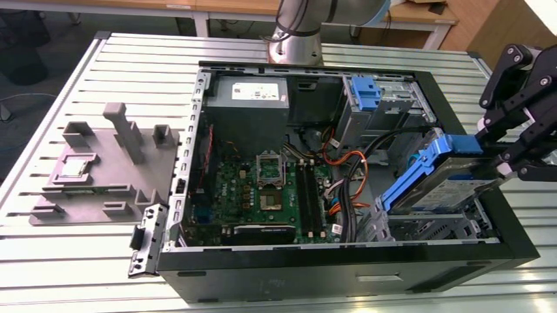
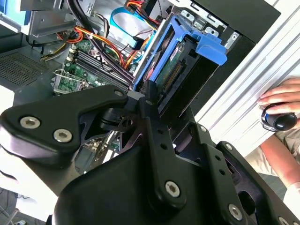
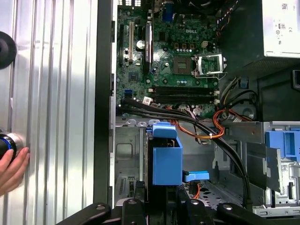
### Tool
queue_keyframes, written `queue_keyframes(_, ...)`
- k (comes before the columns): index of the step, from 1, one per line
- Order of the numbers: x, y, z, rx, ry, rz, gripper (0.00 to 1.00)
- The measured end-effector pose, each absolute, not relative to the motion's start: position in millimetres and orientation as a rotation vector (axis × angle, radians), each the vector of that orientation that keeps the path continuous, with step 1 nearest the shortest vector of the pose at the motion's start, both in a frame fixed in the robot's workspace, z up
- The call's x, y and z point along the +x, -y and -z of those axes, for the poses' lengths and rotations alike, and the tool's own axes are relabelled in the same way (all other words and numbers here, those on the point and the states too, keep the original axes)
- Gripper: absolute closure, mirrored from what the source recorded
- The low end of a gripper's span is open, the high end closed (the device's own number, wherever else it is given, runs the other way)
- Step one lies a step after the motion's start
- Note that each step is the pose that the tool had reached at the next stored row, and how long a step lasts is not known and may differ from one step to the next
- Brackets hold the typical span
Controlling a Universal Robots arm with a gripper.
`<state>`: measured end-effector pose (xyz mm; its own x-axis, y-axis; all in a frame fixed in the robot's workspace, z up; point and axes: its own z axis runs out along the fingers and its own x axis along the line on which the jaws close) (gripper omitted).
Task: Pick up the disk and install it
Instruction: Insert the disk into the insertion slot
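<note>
The disk (image 1: 439, 179) is a silver drive in blue carrier rails. It hangs tilted over the grey drive cage (image 1: 418, 228) at the exterior view's right end of the open computer case (image 1: 348, 270). My gripper (image 1: 497, 164) is shut on the disk's upper end, with the lower end pointing down into the case. In the second wrist view the black fingers (image 2: 151, 101) clamp the disk (image 2: 180, 61) at its connector edge. In the first wrist view the blue carrier (image 3: 166, 159) sits straight ahead of my gripper (image 3: 159, 206), above the cage floor (image 3: 126, 159).
A grey power-supply box (image 1: 252, 98) and a blue bracket with a metal cage (image 1: 374, 98) fill the case's far side. The motherboard (image 1: 270, 189) and orange and black cables (image 1: 348, 169) lie beside the disk. A grey fixture plate (image 1: 104, 163) rests on the table. A person's hand (image 2: 281, 101) holds a knob nearby.
</note>
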<state>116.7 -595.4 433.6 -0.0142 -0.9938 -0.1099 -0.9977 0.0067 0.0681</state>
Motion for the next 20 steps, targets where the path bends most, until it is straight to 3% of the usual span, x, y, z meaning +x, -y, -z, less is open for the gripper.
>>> queue_keyframes(20,116.6,595.4,-402.6,-2.184,-2.207,-0.196,0.65)
